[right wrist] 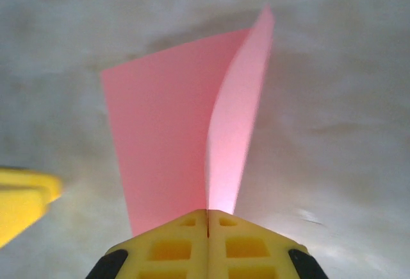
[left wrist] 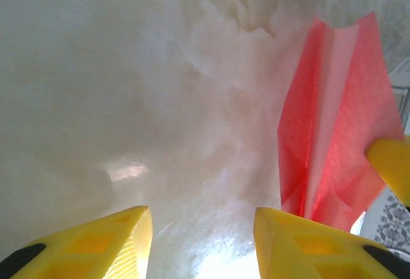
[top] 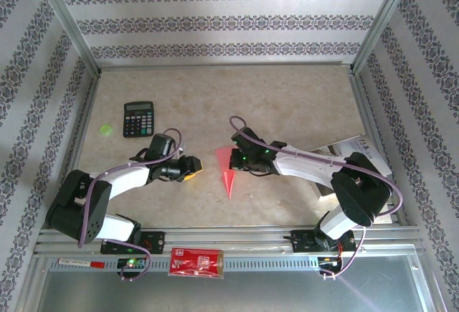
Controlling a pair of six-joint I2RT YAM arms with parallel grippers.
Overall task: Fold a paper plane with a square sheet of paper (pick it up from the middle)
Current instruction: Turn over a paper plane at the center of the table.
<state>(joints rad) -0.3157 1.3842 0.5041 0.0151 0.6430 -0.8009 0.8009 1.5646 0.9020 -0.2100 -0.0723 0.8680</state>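
On the surface (top: 287, 104), your right fingers (right wrist: 173, 250) pinch the paper plane (top: 228, 172) by its wide end, left fingers (left wrist: 109, 240) released beside it; tugging could tear or uncrease it.

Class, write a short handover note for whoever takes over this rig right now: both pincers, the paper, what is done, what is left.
Left pincer: open, empty, low over the table beside the paper plane.
Right pincer: shut on the paper plane.
Plane: mid-table between the arms, tip toward the bases.
Done: sheet folded to a dart.
Left: probably flatten the raised flap, then release.
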